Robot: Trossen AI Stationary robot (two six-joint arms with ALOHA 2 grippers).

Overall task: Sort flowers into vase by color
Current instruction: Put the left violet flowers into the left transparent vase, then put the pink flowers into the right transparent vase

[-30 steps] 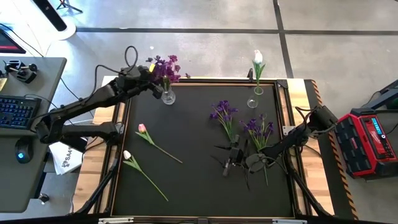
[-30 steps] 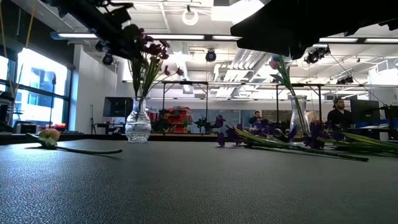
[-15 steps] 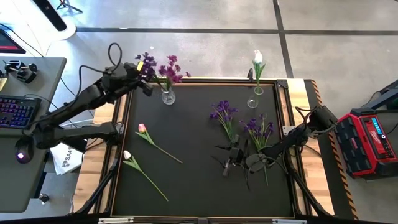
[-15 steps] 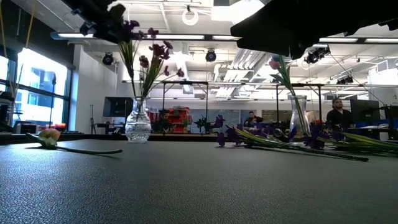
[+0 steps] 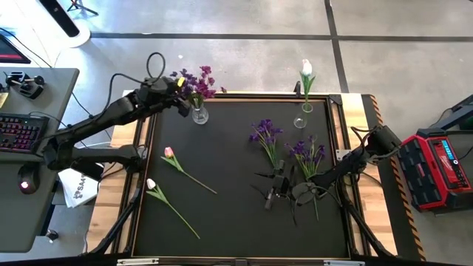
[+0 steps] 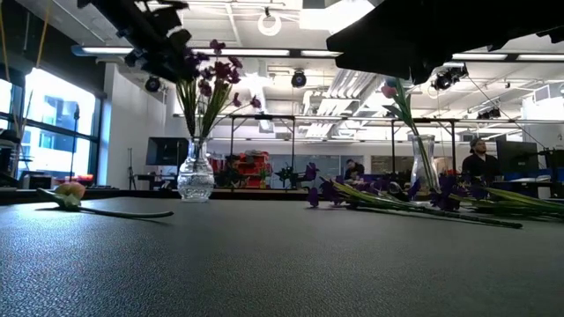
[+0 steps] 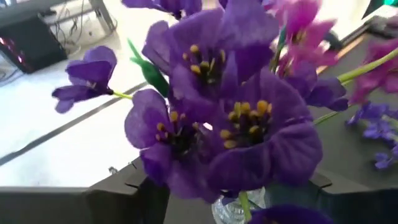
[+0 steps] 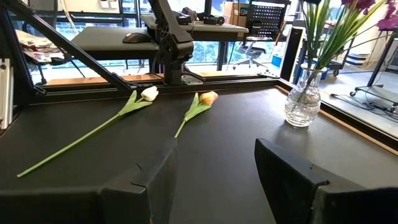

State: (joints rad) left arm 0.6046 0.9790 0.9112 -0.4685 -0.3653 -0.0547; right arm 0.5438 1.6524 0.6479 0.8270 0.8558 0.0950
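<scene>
Purple blooms (image 5: pixel 196 79) stand bunched in a clear glass vase (image 5: pixel 199 114) at the bench's far left edge; the left claw (image 5: pixel 179 87) hovers right at the flower heads, above the vase. Its wrist view is filled by petals (image 7: pixel 236 124), but its fingers show at the bottom edge, spread apart.

A second vase (image 5: pixel 300 122) with a white tulip (image 5: pixel 306 70) sits at the far edge, well to the right of that claw. Two loose purple sprays (image 5: pixel 267 137) (image 5: pixel 308 155) lie just ahead of the right claw (image 5: pixel 277 186), which rests low over the black mat (image 5: pixel 222 222), fingers (image 8: pixel 286 171) spread apart, holding nothing.

A pink tulip (image 5: pixel 169 153) and a white one (image 5: pixel 151 184) lie flat near the mat's left border, well apart from both claws. The middle and near half of the bench are open. A raised frame (image 5: pixel 244 96) bounds the mat on all sides.

In the low view the right arm's underside blocks the upper right.
</scene>
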